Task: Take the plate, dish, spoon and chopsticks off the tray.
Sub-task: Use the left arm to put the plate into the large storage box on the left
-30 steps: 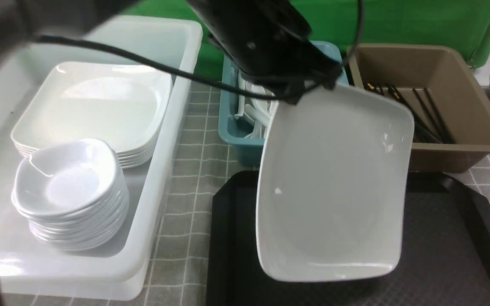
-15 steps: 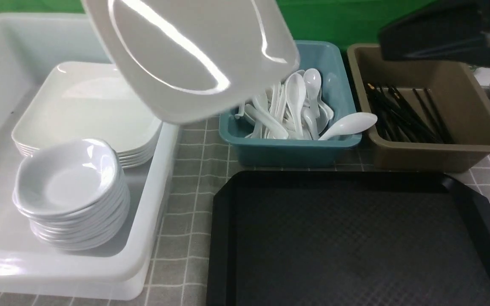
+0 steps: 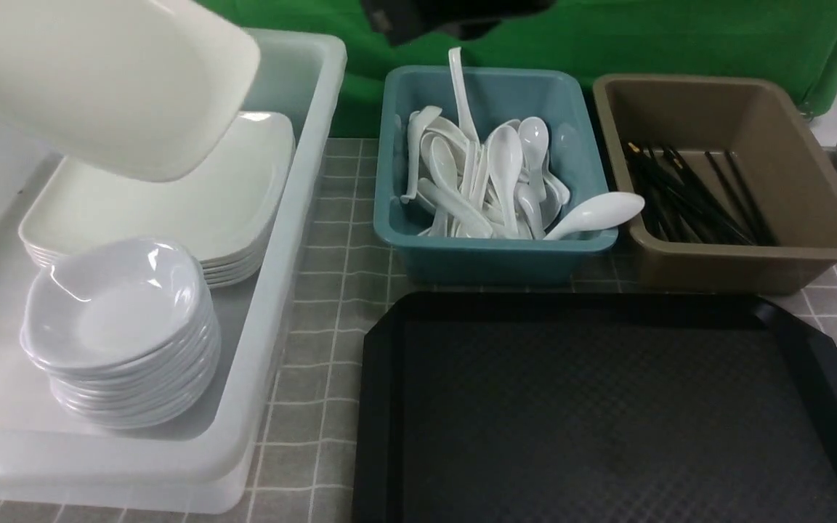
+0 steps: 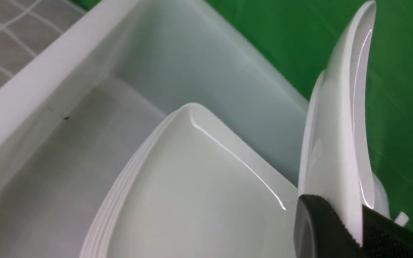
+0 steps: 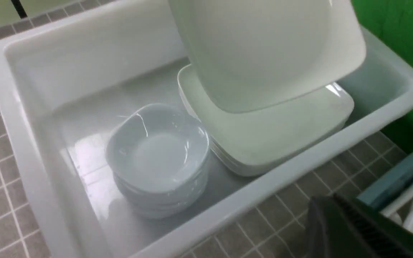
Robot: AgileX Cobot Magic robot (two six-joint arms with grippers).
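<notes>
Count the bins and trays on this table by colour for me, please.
White bin: 1
Teal bin: 1
Brown bin: 1
Black tray: 1
Total: 4

Left tool (image 4: 355, 229) clamps plate (image 4: 335, 125); right tool (image 5: 335, 229) closed.

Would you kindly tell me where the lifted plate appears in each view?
Front view: plate top left, above the white tub.
Left wrist view: plate edge-on beside the plate stack, pinched by the left tool.
Right wrist view: plate tilted above that stack.
Shared landmark: plate stack.
</notes>
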